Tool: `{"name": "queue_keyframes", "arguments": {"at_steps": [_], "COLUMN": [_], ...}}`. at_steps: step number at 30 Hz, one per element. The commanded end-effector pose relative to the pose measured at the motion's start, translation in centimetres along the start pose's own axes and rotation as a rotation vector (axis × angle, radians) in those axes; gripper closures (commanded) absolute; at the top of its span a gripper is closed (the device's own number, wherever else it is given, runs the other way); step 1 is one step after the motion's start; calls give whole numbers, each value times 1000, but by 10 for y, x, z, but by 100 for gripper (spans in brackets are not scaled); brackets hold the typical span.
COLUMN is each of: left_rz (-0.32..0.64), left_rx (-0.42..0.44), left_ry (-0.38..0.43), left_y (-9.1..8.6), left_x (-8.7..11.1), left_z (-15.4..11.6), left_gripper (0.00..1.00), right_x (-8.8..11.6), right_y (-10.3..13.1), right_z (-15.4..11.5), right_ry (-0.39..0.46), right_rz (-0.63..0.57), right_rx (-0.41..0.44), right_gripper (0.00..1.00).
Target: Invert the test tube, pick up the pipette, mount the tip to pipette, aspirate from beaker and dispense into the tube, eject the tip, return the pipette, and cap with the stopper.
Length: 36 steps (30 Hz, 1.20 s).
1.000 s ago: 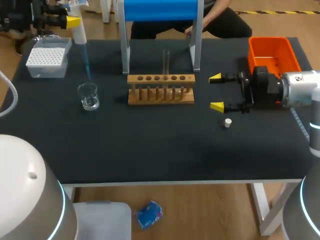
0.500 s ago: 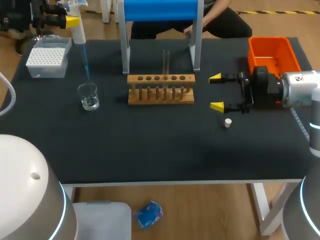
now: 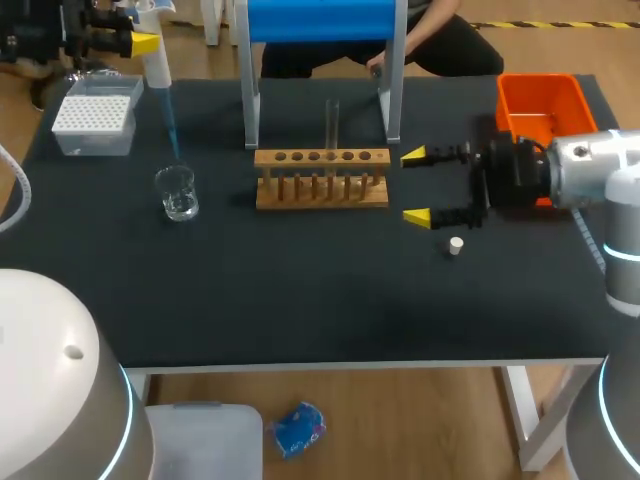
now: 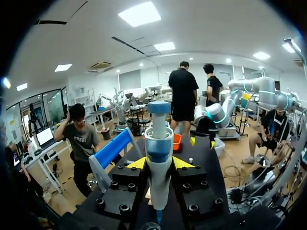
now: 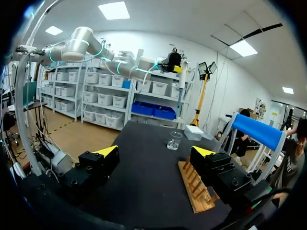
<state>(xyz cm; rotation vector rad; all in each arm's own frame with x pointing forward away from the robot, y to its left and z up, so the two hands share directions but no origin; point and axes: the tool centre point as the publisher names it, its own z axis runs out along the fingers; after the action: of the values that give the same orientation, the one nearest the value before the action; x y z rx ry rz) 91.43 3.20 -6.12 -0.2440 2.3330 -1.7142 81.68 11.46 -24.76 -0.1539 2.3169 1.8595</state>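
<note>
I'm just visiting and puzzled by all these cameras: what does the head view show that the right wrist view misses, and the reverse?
Only the head view: the small white stopper, the orange plastic bin and the upright clear glass test tube. Only the right wrist view: the left arm's long silver links. Both: the open right gripper, the clear glass beaker, the wooden tube rack, the white tip box, the white pipette.
</note>
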Motion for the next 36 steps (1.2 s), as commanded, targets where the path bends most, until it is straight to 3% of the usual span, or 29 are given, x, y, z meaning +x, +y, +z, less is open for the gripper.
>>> {"name": "queue_keyframes", "arguments": {"at_steps": [1, 15, 36], "left_rz": [2, 2, 2], "left_rx": [1, 1, 1], "left_ry": [0, 0, 0], "left_y": [0, 0, 0], "left_x": [0, 0, 0], "left_z": [0, 0, 0], "left_gripper": [100, 100, 100], "right_x": [-7, -8, -8], "right_y": [2, -5, -6], "right_z": [34, 123, 123], "right_ry": [5, 11, 6], "right_rz": [7, 35, 39], "right_rx": [30, 79, 82], "right_gripper": [0, 0, 0]}}
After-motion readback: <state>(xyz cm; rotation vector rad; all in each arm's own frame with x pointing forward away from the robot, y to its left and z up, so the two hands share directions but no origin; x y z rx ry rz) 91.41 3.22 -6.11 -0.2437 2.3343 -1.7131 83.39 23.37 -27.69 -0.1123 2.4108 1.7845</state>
